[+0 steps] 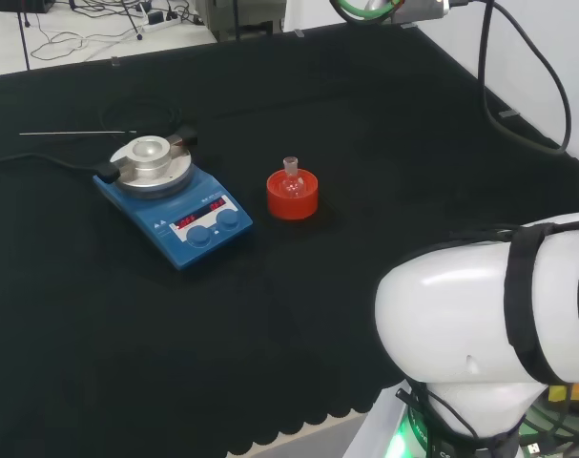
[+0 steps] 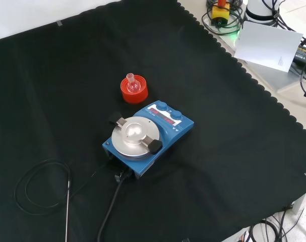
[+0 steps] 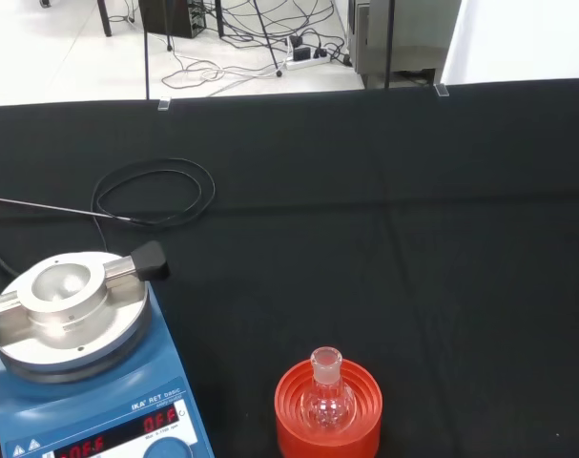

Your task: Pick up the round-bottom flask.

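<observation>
On the black cloth (image 1: 384, 172), mid-bench, the round-bottom flask (image 1: 291, 175) sits upright in its red stand (image 1: 292, 196); robot hand's state can't be told.

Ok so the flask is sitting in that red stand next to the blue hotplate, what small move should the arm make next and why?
Probably bring the hand down toward the round-bottom flask. It stands upright and untouched in the red ribbed stand, neck up, with bare black cloth around it. The blue hotplate sits close beside it, so approaching from above the neck looks safest.
</observation>
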`<action>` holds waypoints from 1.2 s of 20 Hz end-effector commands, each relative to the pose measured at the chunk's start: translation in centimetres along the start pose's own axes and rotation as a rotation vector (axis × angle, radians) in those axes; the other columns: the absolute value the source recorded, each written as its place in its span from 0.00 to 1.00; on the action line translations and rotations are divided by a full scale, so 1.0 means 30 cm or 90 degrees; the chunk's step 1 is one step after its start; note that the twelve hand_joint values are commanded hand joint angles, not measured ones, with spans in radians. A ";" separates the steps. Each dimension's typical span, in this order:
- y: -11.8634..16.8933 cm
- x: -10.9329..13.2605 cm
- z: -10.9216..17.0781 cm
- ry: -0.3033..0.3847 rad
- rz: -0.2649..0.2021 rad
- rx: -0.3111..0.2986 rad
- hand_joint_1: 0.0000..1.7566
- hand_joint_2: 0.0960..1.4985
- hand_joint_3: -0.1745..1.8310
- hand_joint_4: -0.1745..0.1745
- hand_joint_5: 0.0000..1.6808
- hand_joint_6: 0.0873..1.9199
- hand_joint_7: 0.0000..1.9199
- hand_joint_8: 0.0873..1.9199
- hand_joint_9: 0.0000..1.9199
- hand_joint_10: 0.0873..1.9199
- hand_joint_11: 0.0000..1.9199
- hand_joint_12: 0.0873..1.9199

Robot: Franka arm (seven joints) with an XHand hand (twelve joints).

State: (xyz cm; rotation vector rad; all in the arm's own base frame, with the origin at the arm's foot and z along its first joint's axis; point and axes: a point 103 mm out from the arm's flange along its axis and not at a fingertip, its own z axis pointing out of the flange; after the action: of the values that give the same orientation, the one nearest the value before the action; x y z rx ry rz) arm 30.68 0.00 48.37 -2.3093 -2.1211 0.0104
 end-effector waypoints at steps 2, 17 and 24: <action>0.002 0.006 0.003 -0.005 0.004 -0.005 0.13 0.74 0.35 0.49 0.21 0.08 0.12 0.34 0.19 0.36 0.09 0.70; 0.061 0.002 0.132 0.035 0.021 0.010 0.07 0.83 0.25 0.49 0.22 0.06 0.07 0.27 0.14 0.31 0.03 0.72; 0.122 -0.073 0.292 0.065 0.048 0.045 0.08 0.83 0.24 0.49 0.23 0.05 0.07 0.27 0.14 0.31 0.03 0.72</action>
State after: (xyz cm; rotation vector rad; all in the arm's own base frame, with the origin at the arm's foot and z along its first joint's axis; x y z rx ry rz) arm 32.53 -0.69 44.38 -2.3101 -2.0505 -0.0322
